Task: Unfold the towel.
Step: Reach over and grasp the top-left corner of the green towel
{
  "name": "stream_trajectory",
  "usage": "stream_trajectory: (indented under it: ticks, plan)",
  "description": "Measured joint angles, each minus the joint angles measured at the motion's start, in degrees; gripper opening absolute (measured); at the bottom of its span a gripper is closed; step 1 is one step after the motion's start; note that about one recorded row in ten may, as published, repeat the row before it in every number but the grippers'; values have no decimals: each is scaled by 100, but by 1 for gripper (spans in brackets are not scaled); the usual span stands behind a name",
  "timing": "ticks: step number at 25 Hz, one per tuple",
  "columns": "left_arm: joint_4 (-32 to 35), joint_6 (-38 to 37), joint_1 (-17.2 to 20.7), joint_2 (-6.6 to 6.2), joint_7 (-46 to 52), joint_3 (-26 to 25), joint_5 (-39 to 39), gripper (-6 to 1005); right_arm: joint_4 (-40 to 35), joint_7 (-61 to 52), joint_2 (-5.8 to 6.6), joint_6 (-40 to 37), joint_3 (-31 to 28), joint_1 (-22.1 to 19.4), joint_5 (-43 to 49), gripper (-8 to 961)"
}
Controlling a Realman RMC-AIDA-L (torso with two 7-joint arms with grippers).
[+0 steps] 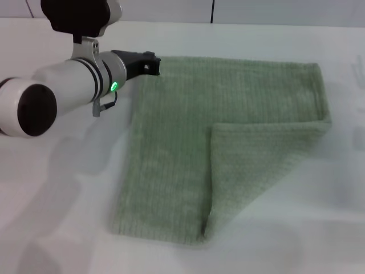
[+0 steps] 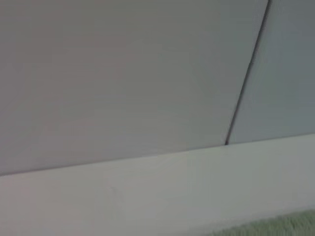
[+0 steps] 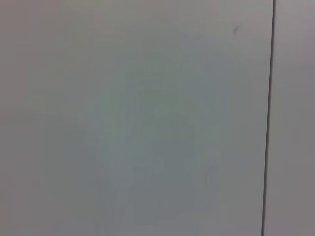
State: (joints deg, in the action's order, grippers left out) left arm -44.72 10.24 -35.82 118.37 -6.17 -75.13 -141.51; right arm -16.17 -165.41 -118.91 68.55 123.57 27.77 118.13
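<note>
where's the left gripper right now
In the head view the left gripper is at the far left corner of the towel, which lies on the white table with its near right quarter folded over.

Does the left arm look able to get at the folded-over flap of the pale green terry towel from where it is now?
Probably yes. The left gripper sits at the far left corner of the pale green terry towel; the folded flap lies across the cloth on the near right, and nothing stands between them on the white table.

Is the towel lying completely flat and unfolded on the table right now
No, the towel has its near right part folded over on top of itself, while the left gripper sits at its far left corner.
</note>
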Motion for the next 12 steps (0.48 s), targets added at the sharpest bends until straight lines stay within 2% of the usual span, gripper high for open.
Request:
stream_trajectory:
  ticks: [9, 12]
  plan:
    - [294, 693, -467, 0, -4, 120, 56, -1, -11, 0, 0, 0, 4, 0, 0, 808]
    - [297, 664, -464, 4, -5, 97, 68, -1, -14, 0, 0, 0, 8, 0, 0, 807]
